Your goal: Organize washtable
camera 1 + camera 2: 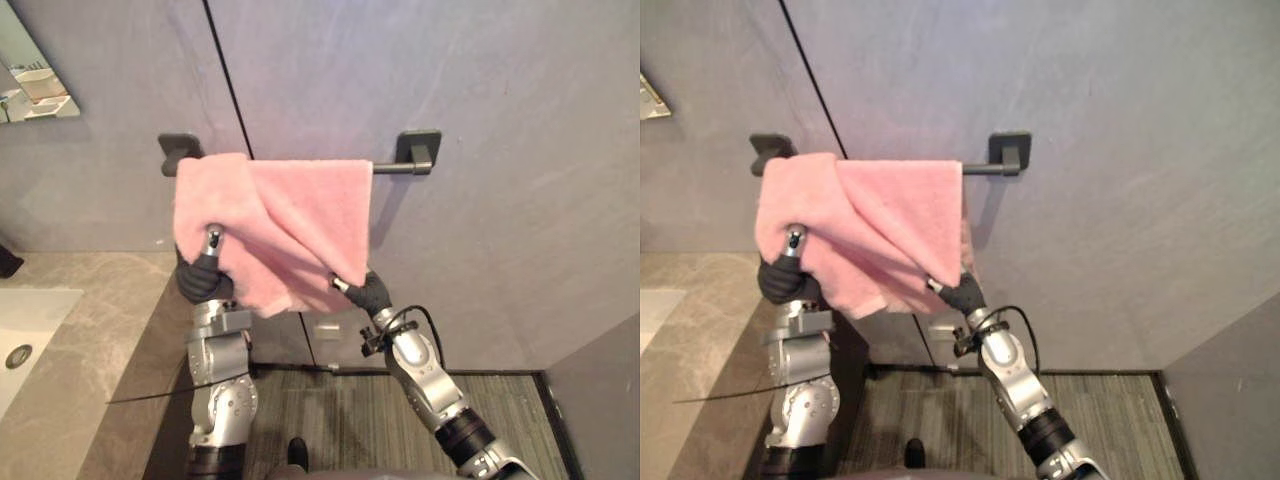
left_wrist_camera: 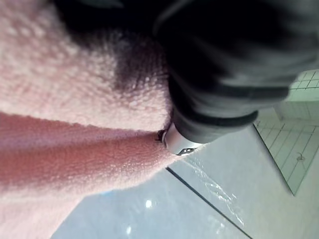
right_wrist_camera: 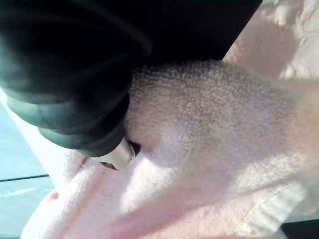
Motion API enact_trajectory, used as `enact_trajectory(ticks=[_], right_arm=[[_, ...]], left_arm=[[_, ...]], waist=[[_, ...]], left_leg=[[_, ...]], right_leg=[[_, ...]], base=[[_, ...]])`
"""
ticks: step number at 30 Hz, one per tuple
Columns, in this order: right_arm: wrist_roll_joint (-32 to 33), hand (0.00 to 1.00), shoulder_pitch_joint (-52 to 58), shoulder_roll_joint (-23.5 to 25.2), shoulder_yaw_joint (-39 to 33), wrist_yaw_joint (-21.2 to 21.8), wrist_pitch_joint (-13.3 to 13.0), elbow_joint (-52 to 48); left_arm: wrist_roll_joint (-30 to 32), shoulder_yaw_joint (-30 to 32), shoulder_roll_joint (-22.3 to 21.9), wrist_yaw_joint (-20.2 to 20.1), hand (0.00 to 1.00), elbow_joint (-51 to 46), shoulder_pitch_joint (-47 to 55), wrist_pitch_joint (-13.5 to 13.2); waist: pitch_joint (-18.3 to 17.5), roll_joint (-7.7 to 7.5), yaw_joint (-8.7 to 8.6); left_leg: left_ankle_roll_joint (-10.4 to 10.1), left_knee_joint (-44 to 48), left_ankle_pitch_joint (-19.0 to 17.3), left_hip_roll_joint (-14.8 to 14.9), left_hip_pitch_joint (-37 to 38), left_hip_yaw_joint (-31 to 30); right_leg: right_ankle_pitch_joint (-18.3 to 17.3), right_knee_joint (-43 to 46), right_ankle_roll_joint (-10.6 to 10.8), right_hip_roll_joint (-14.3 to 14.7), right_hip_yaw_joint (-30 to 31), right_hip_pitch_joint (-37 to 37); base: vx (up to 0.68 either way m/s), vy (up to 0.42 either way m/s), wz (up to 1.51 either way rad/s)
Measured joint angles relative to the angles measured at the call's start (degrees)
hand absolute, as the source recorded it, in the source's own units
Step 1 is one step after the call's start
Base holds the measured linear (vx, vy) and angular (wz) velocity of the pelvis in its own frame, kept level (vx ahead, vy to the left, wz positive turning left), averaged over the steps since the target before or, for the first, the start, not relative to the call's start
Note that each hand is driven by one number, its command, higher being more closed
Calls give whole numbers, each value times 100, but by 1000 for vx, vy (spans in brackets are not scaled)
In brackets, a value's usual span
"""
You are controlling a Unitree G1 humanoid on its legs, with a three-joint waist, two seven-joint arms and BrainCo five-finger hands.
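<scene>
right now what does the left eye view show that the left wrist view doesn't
Left eye view: the dark wall bar with the pink towel draped over it, the sink and stone counter at the left, and the right hand at the towel's lower right edge. Left wrist view: a patch of white tiles. Both: the towel and the left hand against it.
</scene>
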Motion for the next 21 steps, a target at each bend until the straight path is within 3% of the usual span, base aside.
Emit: enact_trajectory(ticks=[21], right_arm=[[-1,100,117,135,-183,-76,125,-8]], left_arm=[[150,180,-241,438,100,563,228,24]], waist=[[7,-78,-2]], left_leg=[[-1,0,-1,6,1,1]], right_leg=[[0,-2,1,3,3,-8]], base=[[0,0,0]])
